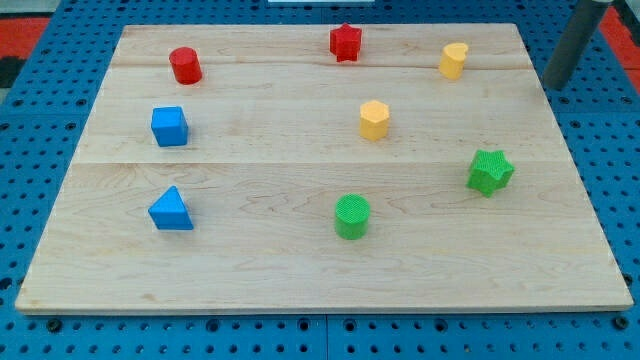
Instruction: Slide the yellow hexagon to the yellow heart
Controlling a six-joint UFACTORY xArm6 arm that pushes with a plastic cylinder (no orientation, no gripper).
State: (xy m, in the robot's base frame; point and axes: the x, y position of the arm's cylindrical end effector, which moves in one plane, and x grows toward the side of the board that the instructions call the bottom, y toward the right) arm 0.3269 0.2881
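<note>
Two yellow blocks: yellow hexagon [374, 119] below-left of yellow heart [453, 60]

yellow hexagon [374, 119], yellow heart [453, 60], my tip [553, 85] right

Wooden board [300, 270] with eight blocks

Pale matt wooden board [300, 270] with visible grain, ribbed matt plastic green cylinder [352, 216], dark smooth rod [572, 45]
</note>
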